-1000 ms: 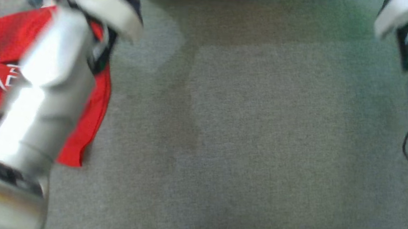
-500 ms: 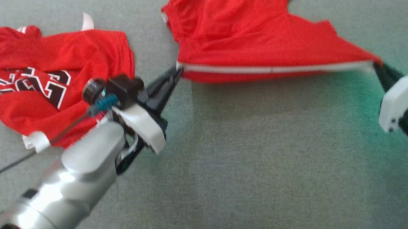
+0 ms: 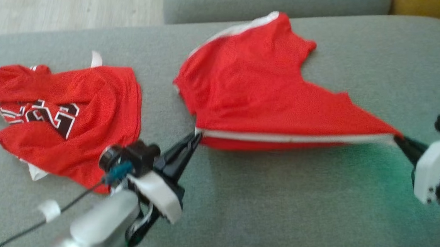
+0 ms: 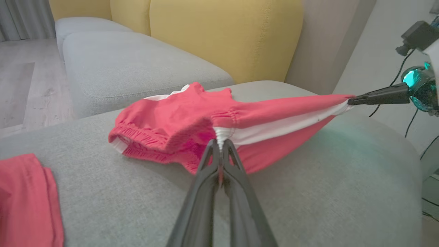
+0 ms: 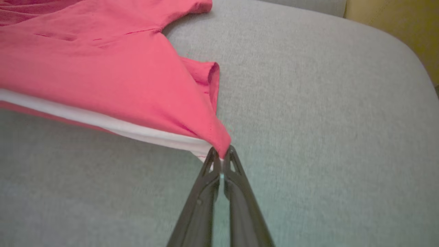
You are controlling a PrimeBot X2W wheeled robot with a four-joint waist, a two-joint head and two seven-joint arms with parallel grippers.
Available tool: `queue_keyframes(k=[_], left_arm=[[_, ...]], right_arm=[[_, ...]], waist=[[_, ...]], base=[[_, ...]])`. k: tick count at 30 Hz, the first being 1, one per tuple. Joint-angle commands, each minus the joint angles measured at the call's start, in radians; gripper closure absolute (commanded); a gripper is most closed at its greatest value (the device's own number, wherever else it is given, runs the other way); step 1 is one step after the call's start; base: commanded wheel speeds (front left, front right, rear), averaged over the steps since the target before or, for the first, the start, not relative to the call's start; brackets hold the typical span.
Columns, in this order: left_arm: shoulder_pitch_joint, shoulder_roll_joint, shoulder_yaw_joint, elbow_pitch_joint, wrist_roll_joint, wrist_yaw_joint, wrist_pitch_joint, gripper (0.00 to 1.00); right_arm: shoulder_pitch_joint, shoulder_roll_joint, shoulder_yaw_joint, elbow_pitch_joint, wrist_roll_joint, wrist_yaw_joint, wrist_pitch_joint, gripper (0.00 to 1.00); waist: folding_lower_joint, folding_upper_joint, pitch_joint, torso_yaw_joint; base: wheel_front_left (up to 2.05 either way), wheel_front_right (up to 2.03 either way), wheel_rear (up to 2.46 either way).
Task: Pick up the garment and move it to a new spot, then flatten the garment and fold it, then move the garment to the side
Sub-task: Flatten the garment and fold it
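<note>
Two pinches carry everything. Nearest me, the left gripper (image 3: pixel 195 137) is closed tight on one end of the red garment's (image 3: pixel 261 91) white-trimmed edge. The right gripper (image 3: pixel 399 139) is clamped on the other end, so that edge runs taut between them, lifted just off the grey cushion (image 3: pixel 275 212).

Each hold looks like a mere nip of cloth at the very fingertips. My worry is that any further pull apart would drag the fabric out of one pincer, and the freed side would flop and bunch. Lowering the two ends unevenly could also leave the edge skewed, or tuck the lower layer under itself.

Beyond the stretched edge the garment fans back across the middle of the cushion, with its far part resting on the surface. It looks like mesh sports shorts, red with white piping and a gathered waistband, and it is rumpled rather than flat.

Off to the left lies a crumpled red jersey (image 3: pixel 69 117), well apart from it. Farthest back is wooden floor (image 3: pixel 69 0).
</note>
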Motion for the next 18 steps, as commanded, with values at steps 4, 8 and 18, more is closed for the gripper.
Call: queue_keyframes(k=[4,8,18], left_arm=[[0.044,0.054,0.025,-0.135,-0.023,0.037,0.017,1.00],[0.084,0.078,0.012,-0.234,-0.025,0.071,0.050,1.00],[0.041,0.103,0.052,-0.322,-0.018,0.133,0.071,1.00]], right_arm=[[0.096,-0.123,-0.006,-0.114,0.045,-0.001,0.040,1.00],[0.149,-0.176,-0.056,-0.193,0.064,-0.001,0.063,1.00],[0.120,-0.153,-0.229,-0.240,-0.075,-0.001,0.035,1.00]], waist=[[0.0002,-0.0001,-0.035,-0.023],[0.0002,-0.0001,-0.035,-0.027],[0.0002,-0.0001,0.028,0.003]], base=[[0.00,0.00,0.00],[0.00,0.00,0.00],[0.00,0.00,0.00]])
